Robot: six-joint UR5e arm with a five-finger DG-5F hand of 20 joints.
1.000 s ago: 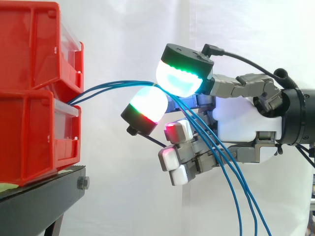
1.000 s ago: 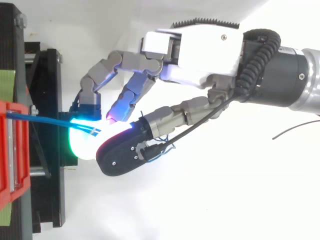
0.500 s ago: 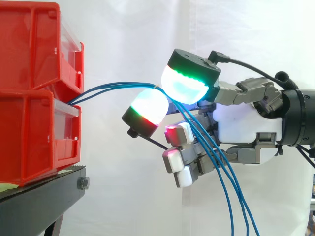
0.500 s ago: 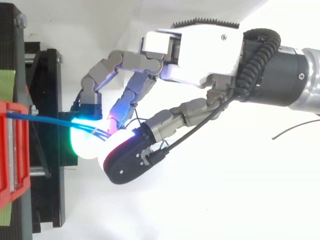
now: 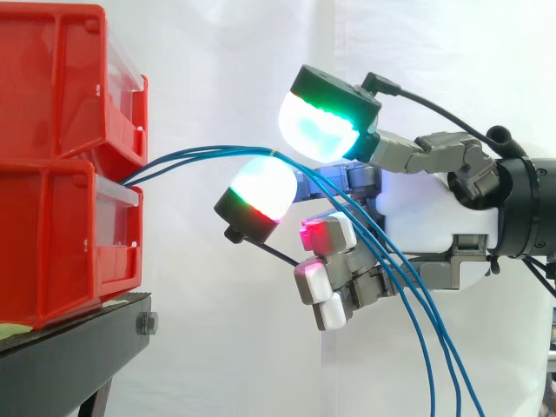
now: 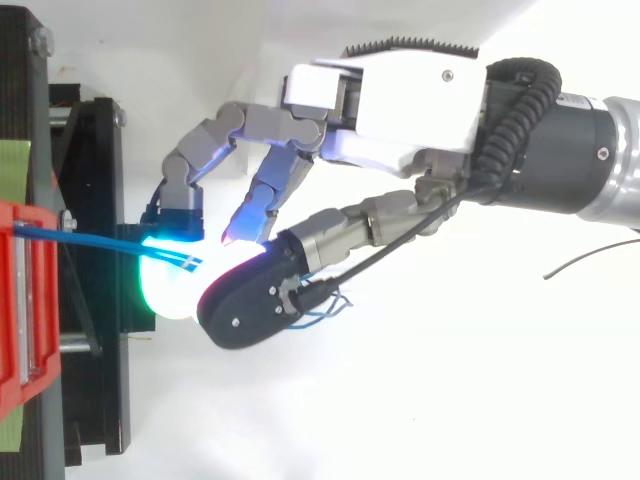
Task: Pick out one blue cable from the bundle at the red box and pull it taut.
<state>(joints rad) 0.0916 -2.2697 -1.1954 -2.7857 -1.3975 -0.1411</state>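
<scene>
Stacked red bins [image 5: 61,165] fill the side view's left, on a black stand [image 5: 69,352]. Centre right, the hand [image 5: 434,221] is curled, 2 glowing pads [image 5: 317,130] closed on the blue cables [image 5: 200,155], which leave between the bins and drop to the lower right. Several strands sit in that pinch, so a pull would likely tension the bundle, not 1 cable.

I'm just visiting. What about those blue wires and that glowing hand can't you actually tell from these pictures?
1. Where the blue cables are fixed: side view, hidden inside the red box.
2. Their far ends: side view, cut off by the bottom edge.
3. Whether the hand grips one cable: top view, glare hides the contact.
</scene>
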